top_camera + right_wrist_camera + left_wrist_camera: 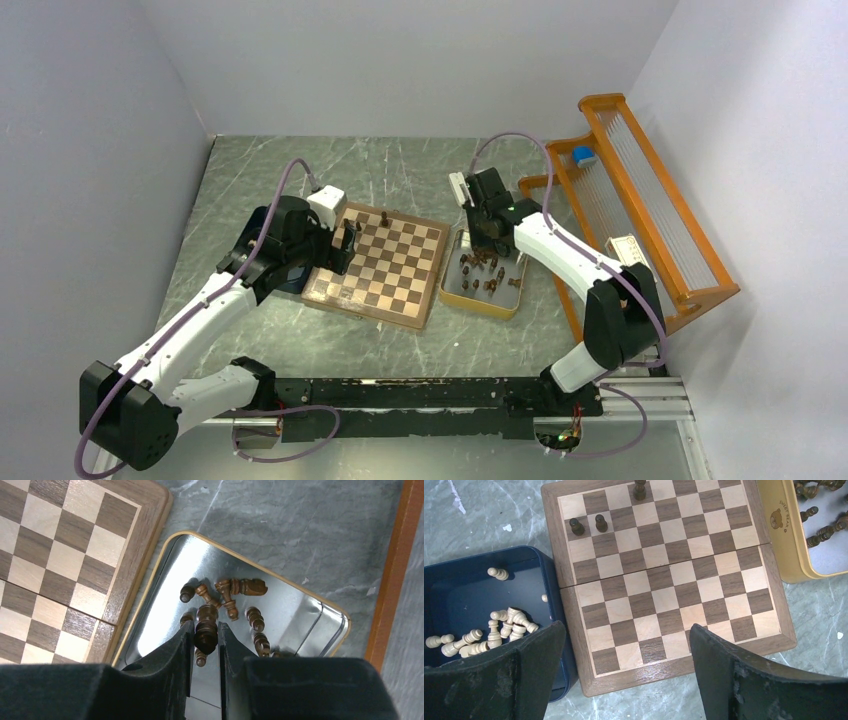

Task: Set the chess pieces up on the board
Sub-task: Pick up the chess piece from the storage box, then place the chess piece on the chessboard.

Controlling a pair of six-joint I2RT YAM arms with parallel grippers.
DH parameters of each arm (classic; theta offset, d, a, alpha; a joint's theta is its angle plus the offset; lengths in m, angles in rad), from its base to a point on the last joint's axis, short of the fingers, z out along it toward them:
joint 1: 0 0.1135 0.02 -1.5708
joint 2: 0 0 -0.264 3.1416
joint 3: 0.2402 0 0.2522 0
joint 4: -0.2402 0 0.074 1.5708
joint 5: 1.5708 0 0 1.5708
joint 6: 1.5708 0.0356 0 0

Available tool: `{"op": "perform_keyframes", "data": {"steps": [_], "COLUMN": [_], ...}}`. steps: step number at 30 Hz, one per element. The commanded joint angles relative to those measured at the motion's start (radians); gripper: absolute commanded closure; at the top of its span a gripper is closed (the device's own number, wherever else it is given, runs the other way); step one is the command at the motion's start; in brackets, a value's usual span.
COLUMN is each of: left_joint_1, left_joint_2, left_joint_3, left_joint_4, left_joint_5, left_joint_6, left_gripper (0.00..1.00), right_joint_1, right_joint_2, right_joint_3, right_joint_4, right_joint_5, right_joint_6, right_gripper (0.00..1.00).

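Note:
The board [380, 265] lies mid-table and also shows in the left wrist view [664, 595] and the right wrist view [50, 555]. Two small dark chess pieces [589, 525] and a taller one [640, 489] stand upright on it near its far edge. My left gripper [626, 630] is open and empty above the board's left edge [345, 245]. My right gripper [205, 635] is shut on a dark brown chess piece [206, 627] just above the yellow-rimmed tray [300, 605]. Several dark pieces [235, 595] lie loose in that tray.
A dark blue box [454, 595] with several light pieces [499, 630] sits against the board's left side. The tray [455, 290] touches the board's right side. An orange rack [640, 210] stands at the far right, its edge in the right wrist view [395, 570].

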Motion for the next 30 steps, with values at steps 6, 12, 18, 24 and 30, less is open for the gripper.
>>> {"op": "perform_keyframes", "data": {"steps": [6,12,18,24,30], "left_joint_1": [-0.003,-0.003,-0.003,-0.003,-0.003], "left_joint_2": [-0.020,-0.035,-0.088,-0.189,-0.260], "left_joint_3": [0.005,0.000,-0.005,-0.014,-0.011], "left_joint_4": [0.017,0.019,0.014,0.012,0.004], "left_joint_5": [-0.022,-0.061,-0.174,-0.250,-0.357], "left_joint_6": [0.003,-0.032,-0.121,-0.115,-0.092], "left_gripper": [0.02,0.02,0.02,0.02,0.02], "right_joint_1": [0.015,0.067,0.157,0.230,0.265], "right_joint_2": [-0.024,-0.021,0.087,0.250,0.444], "right_joint_3": [0.043,0.110,0.225,0.380,0.551], "right_joint_4": [-0.063,-0.062,-0.033,0.009,-0.011], "right_joint_5": [-0.007,-0.040,-0.039,-0.012,0.042], "right_joint_6": [0.017,0.027,0.043,0.026,-0.001], "right_gripper": [0.89,0.89,0.90,0.90,0.89]}}
